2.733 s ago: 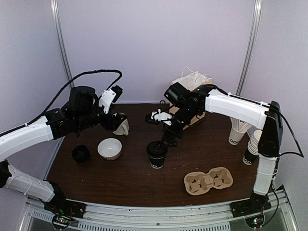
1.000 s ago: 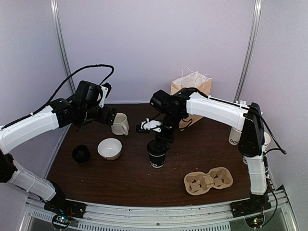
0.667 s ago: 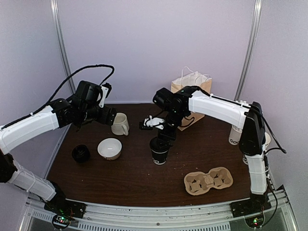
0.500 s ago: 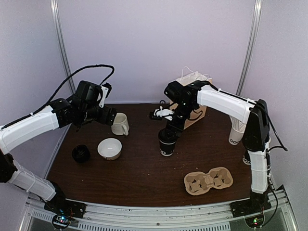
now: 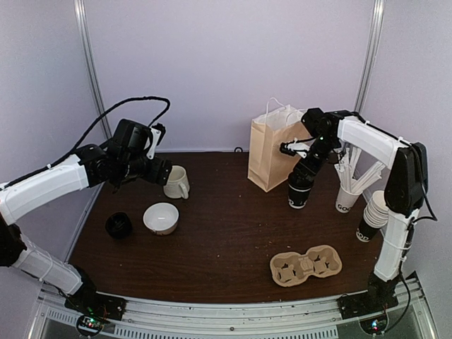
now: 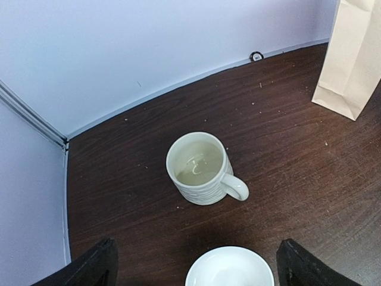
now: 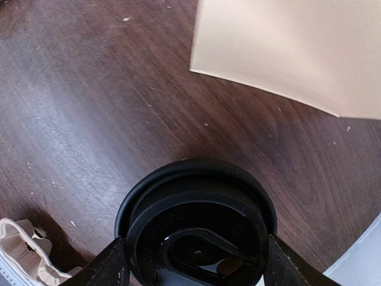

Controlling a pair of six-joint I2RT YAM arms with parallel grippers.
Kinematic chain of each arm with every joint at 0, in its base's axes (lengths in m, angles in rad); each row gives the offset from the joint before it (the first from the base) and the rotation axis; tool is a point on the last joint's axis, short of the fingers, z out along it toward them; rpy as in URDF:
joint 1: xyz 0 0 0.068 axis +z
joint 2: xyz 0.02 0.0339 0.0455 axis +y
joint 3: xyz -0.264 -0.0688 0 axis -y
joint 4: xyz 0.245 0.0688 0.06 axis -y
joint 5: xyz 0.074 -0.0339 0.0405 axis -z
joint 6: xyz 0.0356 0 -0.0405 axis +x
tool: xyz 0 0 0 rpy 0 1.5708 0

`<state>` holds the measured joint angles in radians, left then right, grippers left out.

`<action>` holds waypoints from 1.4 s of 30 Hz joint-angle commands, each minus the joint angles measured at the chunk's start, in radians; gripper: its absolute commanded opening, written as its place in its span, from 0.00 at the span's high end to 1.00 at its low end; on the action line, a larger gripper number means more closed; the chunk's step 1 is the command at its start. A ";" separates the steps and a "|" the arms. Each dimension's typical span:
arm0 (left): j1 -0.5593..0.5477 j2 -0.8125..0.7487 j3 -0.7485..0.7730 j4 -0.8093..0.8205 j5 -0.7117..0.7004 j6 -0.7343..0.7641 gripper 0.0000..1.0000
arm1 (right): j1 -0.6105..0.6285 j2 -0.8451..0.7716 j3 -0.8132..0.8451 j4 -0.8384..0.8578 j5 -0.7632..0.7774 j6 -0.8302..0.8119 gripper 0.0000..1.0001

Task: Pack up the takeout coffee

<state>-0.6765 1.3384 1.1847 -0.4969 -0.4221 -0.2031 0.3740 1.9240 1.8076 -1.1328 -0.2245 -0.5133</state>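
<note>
The takeout coffee (image 5: 299,191) is a black cup with a black dome lid. My right gripper (image 5: 305,174) is shut on it at the lid and holds it just right of the brown paper bag (image 5: 272,152). In the right wrist view the lid (image 7: 196,232) fills the space between my two fingers (image 7: 113,267), with the bag (image 7: 292,53) beyond. My left gripper (image 5: 161,171) hangs open and empty over the back left, above a cream mug (image 6: 199,168) and a white bowl (image 6: 230,268).
A cardboard cup carrier (image 5: 306,265) lies near the front right. Stacks of paper cups (image 5: 372,215) and a cup of stirrers (image 5: 347,192) stand at the right edge. A black lid (image 5: 119,225) lies at the left beside the white bowl (image 5: 161,217).
My right gripper has carried the takeout coffee from the table's middle to the right, past the front of the paper bag. The left arm has barely moved.
</note>
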 commanded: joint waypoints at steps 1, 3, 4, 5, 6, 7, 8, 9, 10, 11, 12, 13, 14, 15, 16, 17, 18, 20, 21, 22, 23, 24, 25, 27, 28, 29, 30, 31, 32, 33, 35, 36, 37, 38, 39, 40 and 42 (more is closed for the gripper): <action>0.002 0.013 0.032 0.001 0.016 0.009 0.03 | -0.074 -0.039 -0.029 0.037 0.051 0.034 0.24; 0.003 0.016 0.032 -0.001 0.018 0.010 0.03 | -0.095 -0.036 -0.032 0.046 0.052 0.050 0.24; 0.003 0.018 0.033 0.000 0.019 0.009 0.03 | -0.103 -0.033 -0.034 0.051 0.051 0.058 0.24; 0.003 0.019 0.033 -0.001 0.019 0.009 0.03 | -0.109 -0.029 -0.036 0.054 0.050 0.065 0.24; 0.002 0.021 0.033 -0.003 0.019 0.010 0.03 | -0.113 -0.027 -0.038 0.056 0.049 0.070 0.24; 0.002 0.021 0.034 -0.003 0.019 0.009 0.03 | -0.115 -0.024 -0.041 0.054 0.048 0.071 0.24; 0.003 0.023 0.035 -0.003 0.019 0.009 0.03 | -0.115 -0.021 -0.044 0.056 0.049 0.072 0.24; 0.003 0.022 0.036 -0.005 0.019 0.009 0.03 | -0.116 -0.017 -0.049 0.056 0.052 0.072 0.23; 0.002 0.024 0.036 -0.005 0.020 0.010 0.03 | -0.116 -0.015 -0.052 0.056 0.051 0.073 0.22; 0.003 0.025 0.036 -0.007 0.021 0.009 0.03 | -0.115 -0.013 -0.056 0.056 0.051 0.074 0.21; 0.003 0.024 0.037 -0.007 0.023 0.011 0.03 | -0.116 -0.012 -0.059 0.058 0.051 0.074 0.21; 0.003 0.025 0.038 -0.008 0.025 0.011 0.03 | -0.117 -0.010 -0.062 0.060 0.052 0.077 0.20; 0.002 0.025 0.038 -0.009 0.028 0.011 0.03 | -0.118 -0.009 -0.063 0.061 0.052 0.079 0.20; 0.002 0.026 0.038 -0.009 0.029 0.011 0.04 | -0.118 -0.008 -0.063 0.062 0.052 0.082 0.20; 0.002 0.027 0.039 -0.010 0.031 0.010 0.03 | -0.118 -0.008 -0.063 0.061 0.050 0.085 0.19; 0.003 0.028 0.041 -0.011 0.033 0.010 0.03 | -0.118 -0.009 -0.065 0.061 0.047 0.087 0.19; 0.002 0.028 0.042 -0.013 0.035 0.011 0.04 | -0.118 -0.010 -0.066 0.062 0.045 0.089 0.17; 0.003 0.030 0.045 -0.018 0.040 0.013 0.04 | -0.118 -0.014 -0.069 0.059 0.039 0.091 0.14; 0.003 0.030 0.046 -0.019 0.041 0.012 0.04 | -0.118 -0.017 -0.070 0.057 0.038 0.091 0.03; 0.003 0.030 0.047 -0.020 0.042 0.011 0.04 | -0.118 -0.020 -0.068 0.051 0.033 0.091 0.01; 0.003 0.030 0.047 -0.020 0.044 0.012 0.04 | -0.118 -0.027 -0.066 0.047 0.026 0.090 0.01; 0.003 0.030 0.047 -0.020 0.045 0.014 0.04 | -0.118 -0.035 -0.064 0.045 0.021 0.091 0.01; 0.003 0.030 0.047 -0.021 0.045 0.014 0.04 | -0.118 -0.045 -0.061 0.041 0.017 0.092 0.00; 0.003 0.029 0.049 -0.022 0.046 0.015 0.04 | -0.117 -0.065 -0.036 0.019 -0.003 0.102 0.01; 0.002 0.029 0.049 -0.022 0.047 0.015 0.04 | -0.115 -0.077 -0.020 0.007 -0.017 0.110 0.01; 0.003 0.028 0.049 -0.022 0.046 0.017 0.04 | -0.113 -0.093 0.000 -0.002 -0.032 0.118 0.01; 0.003 0.030 0.048 -0.022 0.047 0.019 0.04 | -0.109 -0.105 0.019 -0.011 -0.052 0.124 0.02; 0.002 0.030 0.049 -0.023 0.050 0.020 0.04 | -0.102 -0.115 0.039 -0.014 -0.060 0.133 0.03; 0.002 0.031 0.050 -0.024 0.053 0.022 0.04 | -0.094 -0.124 0.059 -0.017 -0.060 0.136 0.04; 0.003 0.032 0.052 -0.026 0.058 0.023 0.04 | -0.086 -0.129 0.080 -0.016 -0.058 0.144 0.05; 0.003 0.041 0.060 -0.040 0.076 0.027 0.06 | -0.075 -0.131 0.126 -0.009 -0.068 0.169 0.08; 0.003 0.048 0.068 -0.049 0.087 0.030 0.07 | -0.075 -0.129 0.148 -0.001 -0.083 0.185 0.10; 0.002 0.054 0.073 -0.056 0.096 0.032 0.09 | -0.075 -0.127 0.170 0.008 -0.092 0.197 0.12; 0.003 0.056 0.078 -0.060 0.108 0.034 0.10 | -0.075 -0.124 0.192 0.019 -0.098 0.208 0.14; 0.003 0.060 0.080 -0.065 0.119 0.036 0.11 | -0.075 -0.120 0.212 0.036 -0.106 0.215 0.15; 0.002 0.061 0.081 -0.067 0.129 0.039 0.11 | -0.075 -0.116 0.230 0.046 -0.116 0.221 0.16; 0.002 0.062 0.082 -0.066 0.141 0.043 0.13 | -0.075 -0.106 0.272 0.063 -0.111 0.237 0.20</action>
<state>-0.6765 1.3930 1.2358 -0.5556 -0.3309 -0.1810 0.2970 1.8080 2.0140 -1.1168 -0.3065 -0.3325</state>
